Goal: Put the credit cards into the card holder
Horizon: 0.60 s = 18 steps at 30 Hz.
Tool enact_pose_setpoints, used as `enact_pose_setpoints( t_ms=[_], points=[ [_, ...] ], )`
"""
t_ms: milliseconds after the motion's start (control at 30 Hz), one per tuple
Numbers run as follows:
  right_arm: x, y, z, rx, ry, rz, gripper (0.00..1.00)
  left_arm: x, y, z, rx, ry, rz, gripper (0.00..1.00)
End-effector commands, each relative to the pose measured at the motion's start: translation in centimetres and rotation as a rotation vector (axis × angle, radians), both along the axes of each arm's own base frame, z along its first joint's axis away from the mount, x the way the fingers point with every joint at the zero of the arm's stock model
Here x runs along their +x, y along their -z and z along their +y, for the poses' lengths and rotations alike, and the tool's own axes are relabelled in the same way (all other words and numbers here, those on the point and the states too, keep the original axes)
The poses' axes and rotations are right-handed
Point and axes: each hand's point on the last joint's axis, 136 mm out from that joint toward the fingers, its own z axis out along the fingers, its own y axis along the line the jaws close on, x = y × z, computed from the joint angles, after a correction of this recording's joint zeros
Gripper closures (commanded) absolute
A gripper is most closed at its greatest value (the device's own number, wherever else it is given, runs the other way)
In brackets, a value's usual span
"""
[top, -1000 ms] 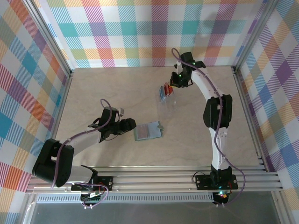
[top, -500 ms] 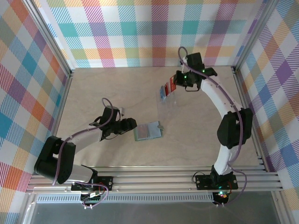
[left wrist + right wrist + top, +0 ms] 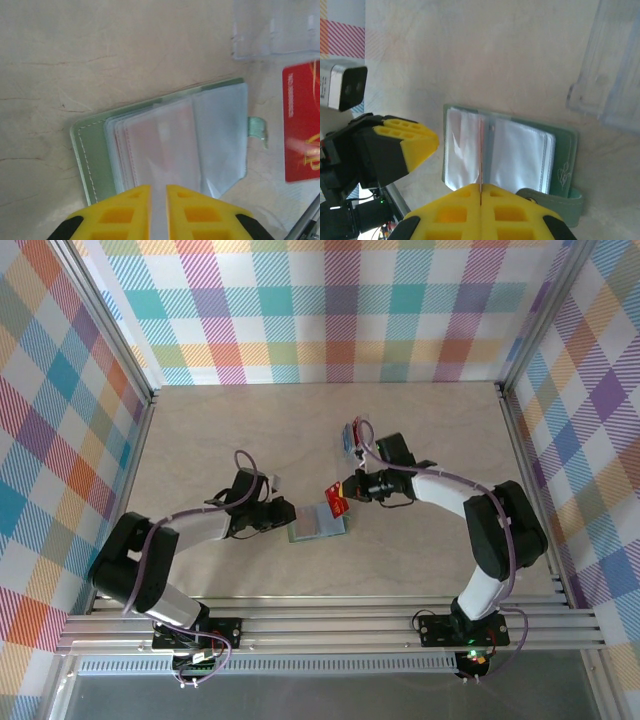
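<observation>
Red card [image 3: 481, 150], pinched tight by right gripper [image 3: 481, 187], isn't inside the open card holder [image 3: 565, 150] yet; left gripper [image 3: 158, 189] isn't pinching a pocket [image 3: 220, 145] yet.

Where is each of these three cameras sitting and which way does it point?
Top external: above and behind the arm bases, looking down on the table; shows both arms, left gripper and right gripper.
Left wrist: on the left arm, looking past its yellow fingers at the open wallet.
Right wrist: on the right arm, facing the wallet and left gripper; its fingers pinch a red card.
All three share the wallet and red card.
</observation>
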Motion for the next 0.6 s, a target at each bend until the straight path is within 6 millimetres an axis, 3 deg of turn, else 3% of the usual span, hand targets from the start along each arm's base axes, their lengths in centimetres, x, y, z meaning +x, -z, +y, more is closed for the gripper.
enact_pose_setpoints(
  t_ms=[0,167,567],
  points=[
    [0.1,-1.3,1.6,0.131,-0.019,-0.038,1.00,0.6,0.6,-0.5,0.024,0.014,0.004,0.87],
    [-0.9,1.2,2.3,0.124,-0.032,0.031,1.00,0.4,1.9,-0.1,0.055,-0.002,0.045,0.89],
    [-2.1,3.9,2.4,0.068,-0.036,0.116,1.00,0.0,2.8,0.5,0.107,-0.011,0.080,0.90]
  ],
)
